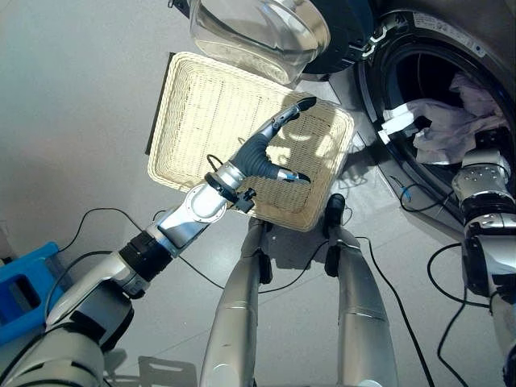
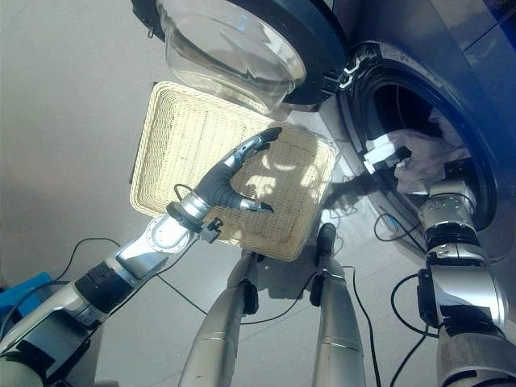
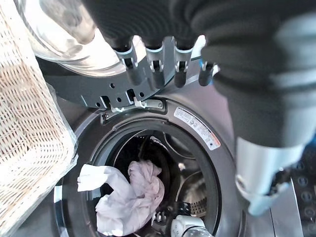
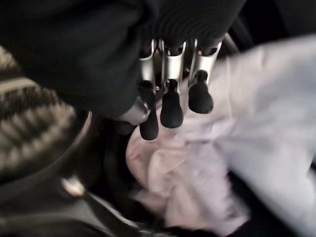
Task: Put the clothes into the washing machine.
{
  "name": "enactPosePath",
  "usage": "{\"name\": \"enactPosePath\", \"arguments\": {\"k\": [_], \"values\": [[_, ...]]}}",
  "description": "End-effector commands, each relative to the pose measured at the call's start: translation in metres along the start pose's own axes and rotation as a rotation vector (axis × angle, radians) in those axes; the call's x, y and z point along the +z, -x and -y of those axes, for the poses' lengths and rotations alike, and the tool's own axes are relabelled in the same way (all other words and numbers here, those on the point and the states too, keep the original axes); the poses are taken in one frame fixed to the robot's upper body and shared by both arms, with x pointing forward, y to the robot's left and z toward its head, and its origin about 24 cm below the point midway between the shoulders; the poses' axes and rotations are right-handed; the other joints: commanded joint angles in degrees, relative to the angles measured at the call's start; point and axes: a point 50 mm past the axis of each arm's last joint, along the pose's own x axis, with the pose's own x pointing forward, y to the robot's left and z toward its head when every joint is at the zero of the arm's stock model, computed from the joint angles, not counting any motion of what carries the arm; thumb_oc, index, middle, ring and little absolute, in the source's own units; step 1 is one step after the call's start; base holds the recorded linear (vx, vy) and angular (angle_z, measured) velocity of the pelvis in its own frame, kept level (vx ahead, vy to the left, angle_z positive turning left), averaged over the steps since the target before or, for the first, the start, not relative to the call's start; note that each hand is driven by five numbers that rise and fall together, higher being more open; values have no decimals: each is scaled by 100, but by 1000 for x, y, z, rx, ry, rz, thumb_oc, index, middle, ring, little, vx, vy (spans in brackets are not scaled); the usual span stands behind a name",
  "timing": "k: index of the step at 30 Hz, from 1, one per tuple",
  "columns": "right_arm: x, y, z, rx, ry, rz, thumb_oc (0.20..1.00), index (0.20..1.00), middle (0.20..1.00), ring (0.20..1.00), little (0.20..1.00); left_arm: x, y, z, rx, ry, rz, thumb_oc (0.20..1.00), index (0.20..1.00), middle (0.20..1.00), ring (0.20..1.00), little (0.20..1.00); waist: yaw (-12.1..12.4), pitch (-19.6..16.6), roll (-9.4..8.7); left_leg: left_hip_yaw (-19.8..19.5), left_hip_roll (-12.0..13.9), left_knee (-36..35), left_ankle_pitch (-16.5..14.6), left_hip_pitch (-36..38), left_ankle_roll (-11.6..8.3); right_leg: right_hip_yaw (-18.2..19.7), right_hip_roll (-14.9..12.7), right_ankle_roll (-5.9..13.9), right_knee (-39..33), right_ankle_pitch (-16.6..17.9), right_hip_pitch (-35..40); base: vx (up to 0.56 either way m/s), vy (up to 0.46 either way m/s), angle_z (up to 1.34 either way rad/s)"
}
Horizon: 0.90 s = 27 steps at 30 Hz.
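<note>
Clothes point(image 3: 129, 200) bunch at the washing machine point(image 3: 197, 133) mouth, so the right hand point(image 4: 170, 101), fingers curled and holding nothing, should shove them deeper while the relaxed left hand point(image 1: 270, 153) hovers over the wicker basket point(image 1: 193, 105).

Cream woven basket point(image 1: 201, 113); pale pink/white clothes point(image 3: 131, 200); dark grey washing machine point(image 3: 197, 163).

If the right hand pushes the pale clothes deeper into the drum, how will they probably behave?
The pale clothes lie crumpled and folded, so they are probably floppy and would bunch rather than slide as one piece. One end drapes over the washing machine door rim, so it may stay hanging out. The right hand is above them, and they look light.
</note>
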Motion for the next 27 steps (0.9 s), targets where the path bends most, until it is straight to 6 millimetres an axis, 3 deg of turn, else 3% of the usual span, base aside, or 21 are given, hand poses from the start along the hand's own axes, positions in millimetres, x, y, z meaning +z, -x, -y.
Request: {"name": "enactPosePath", "arguments": {"k": [1,4,8,9,10,15,18,24,25,27], "values": [[34,-6,6,-2,-265,153,200,200,200,200,200,19,-11,-2,39,54,110,1000,1000,1000,1000,1000,-120,-113,160,317,-292,597,-968,233,-113,-348,72,552,-404,431,334,0,0,0],[34,-2,-1,76,-417,182,200,200,200,200,200,20,-16,-1,41,54,111,1000,1000,1000,1000,1000,-130,-113,149,317,-298,590,-939,231,-107,-357,66,550,-423,463,344,0,0,0],[25,8,-18,197,-326,164,200,200,200,200,200,20,-19,-3,43,48,113,1000,1000,1000,1000,1000,-153,-113,133,319,-301,618,-941,239,-120,-345,67,537,-426,462,366,0,0,0],[22,9,-20,226,-296,151,238,238,238,238,238,21,-19,-2,43,48,113,1000,1000,1000,1000,1000,-153,-113,129,323,-297,618,-942,251,-117,-350,63,534,-430,464,379,0,0,0],[17,9,-20,262,-232,125,1000,1000,1000,1000,1000,19,-18,-3,46,50,107,1000,1000,1000,1000,1000,-154,-113,114,323,-293,633,-966,291,-121,-357,52,533,-417,439,418,0,0,0],[-1,12,-17,365,-28,59,1000,1000,1000,1000,1000,14,-15,-6,56,73,85,1000,1000,1000,1000,1000,-159,-113,77,328,-271,666,-981,337,-119,-389,37,522,-407,438,484,0,0,0],[-24,16,-1,442,196,-15,1000,1000,1000,1000,1000,-4,-6,-3,80,135,-1,1000,1000,1000,1000,1000,-152,-113,15,301,-248,703,-1076,571,-106,-406,51,517,-321,310,711,0,0,0],[-52,28,12,525,404,-83,1000,1000,1000,1000,1000,-27,8,4,100,202,-111,1000,1000,1000,1000,1000,-143,-113,-77,312,-215,689,-1038,725,-81,-461,81,494,-351,318,895,-3,0,1],[-62,32,25,530,548,-85,1000,1000,1000,1000,1000,-36,18,11,95,207,-151,1000,1000,1000,1000,1000,-149,-113,-108,321,-199,666,-1025,807,-81,-463,104,498,-385,318,989,0,0,0],[-64,33,27,532,612,-74,1000,1000,1000,1000,1000,-37,20,12,94,212,-155,1000,1000,1000,1000,1000,-143,-113,-109,339,-191,651,-1015,822,-79,-475,99,501,-409,328,1008,9,5,-2]]}}
